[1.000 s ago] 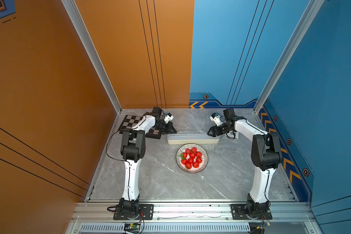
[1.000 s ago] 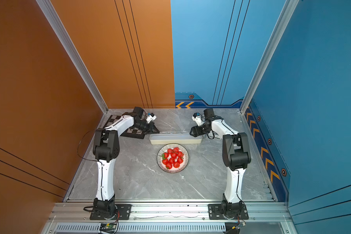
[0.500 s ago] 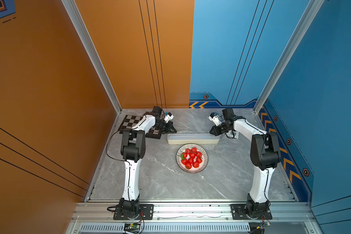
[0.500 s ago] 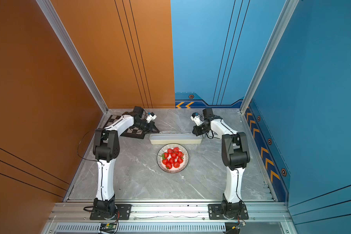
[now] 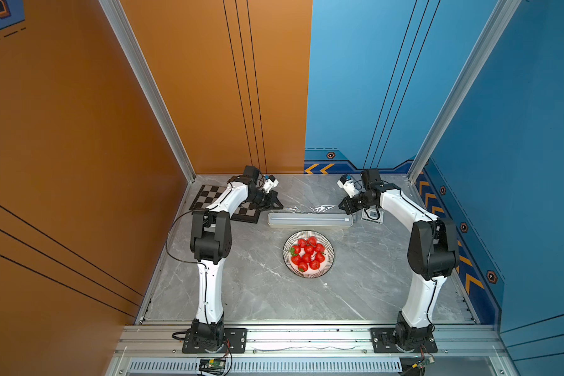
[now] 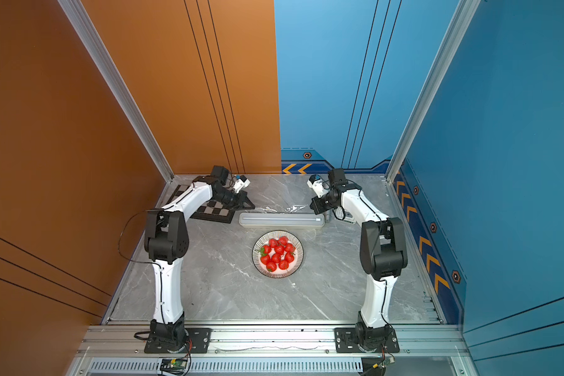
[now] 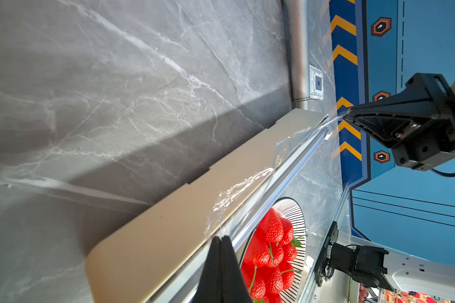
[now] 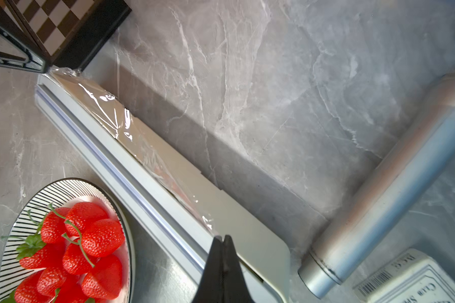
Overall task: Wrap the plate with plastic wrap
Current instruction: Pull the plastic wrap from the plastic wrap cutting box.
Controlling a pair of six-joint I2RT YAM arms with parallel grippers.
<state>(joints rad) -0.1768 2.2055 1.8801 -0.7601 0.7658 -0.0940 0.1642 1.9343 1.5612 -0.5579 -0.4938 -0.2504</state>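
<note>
The plate (image 5: 329, 265) (image 6: 258, 263), white with a black-striped rim and several strawberries, sits mid-table in both top views; its rim (image 7: 297, 210) (image 8: 16, 210) shows in both wrist views. Just behind it lies the plastic wrap box (image 5: 310, 219) (image 6: 281, 219), cream with a grey lid. A strip of clear crinkly plastic wrap (image 5: 313, 208) (image 7: 237, 189) (image 8: 111, 115) stretches along the box's far edge. My left gripper (image 5: 280, 207) (image 7: 221, 237) is shut on one end of the film. At the other end my right gripper (image 5: 340, 206) (image 8: 223, 237) is pinched shut on the film too.
A chessboard (image 5: 209, 198) (image 8: 53, 28) lies under the left arm at the back left. A grey rod (image 8: 378, 196) and a small white labelled box (image 5: 373, 215) (image 8: 410, 278) sit beside the box's right end. Orange and blue walls enclose the table.
My right gripper has gone from open to shut at the right end of the film and shifted slightly. The film strip now shows raised behind the box. The left arm has risen slightly.
</note>
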